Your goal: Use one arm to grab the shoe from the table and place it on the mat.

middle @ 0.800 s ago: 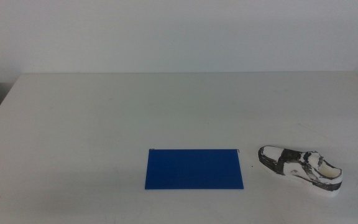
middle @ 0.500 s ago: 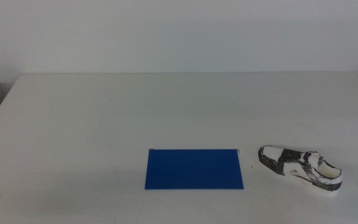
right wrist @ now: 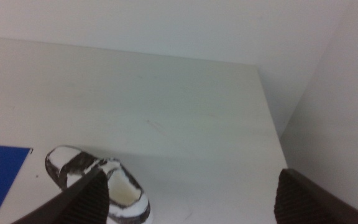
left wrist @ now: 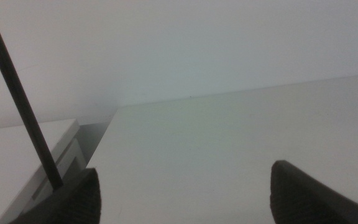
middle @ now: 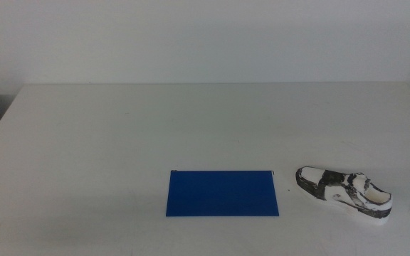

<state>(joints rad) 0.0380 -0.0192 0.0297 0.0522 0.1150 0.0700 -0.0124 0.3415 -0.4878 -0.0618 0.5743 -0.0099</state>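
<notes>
Here the shoe [middle: 344,193] lies on its sole near the table's [middle: 119,128] near right corner, just right of the mat [middle: 222,193] and apart from it. Its long axis runs left to right, slightly slanted, toe toward the mat, heel a little nearer. It is white with black patches and a white sole. The left gripper [left wrist: 185,190] waits at the near left, jaws wide apart, holding nothing. The right gripper [right wrist: 188,196] hovers near the shoe, jaws spread and empty.
</notes>
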